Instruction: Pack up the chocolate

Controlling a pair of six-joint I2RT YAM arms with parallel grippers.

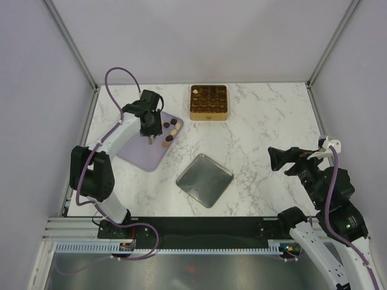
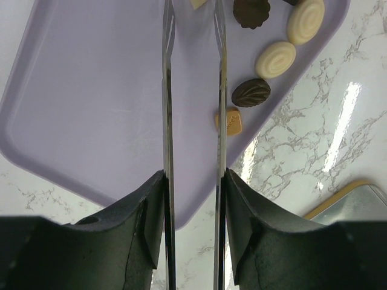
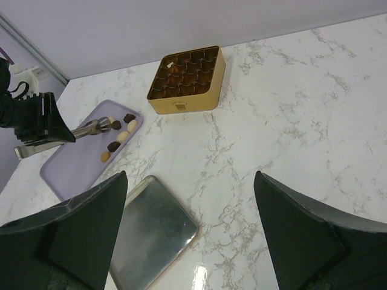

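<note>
Several chocolate pieces (image 1: 171, 133), dark brown, cream and tan, lie along the right edge of the flat lilac board (image 1: 138, 151). The left wrist view shows a dark leaf-shaped piece (image 2: 251, 92), two cream ovals (image 2: 275, 58) and a tan piece (image 2: 230, 122). My left gripper (image 1: 151, 140) hovers over the board just left of them. Its thin metal blades (image 2: 166, 90) stand apart with nothing clearly held. A cream piece (image 2: 198, 3) shows between the blades at the frame's top edge. My right gripper (image 3: 190, 211) is open and empty, high over the table's right side (image 1: 279, 158).
The square gold tin (image 1: 208, 115) with grid compartments stands at the back centre, with a pale piece in one corner cell (image 3: 171, 61). Its flat metal lid (image 1: 204, 180) lies on the marble in front of the board, and also shows in the right wrist view (image 3: 151, 232).
</note>
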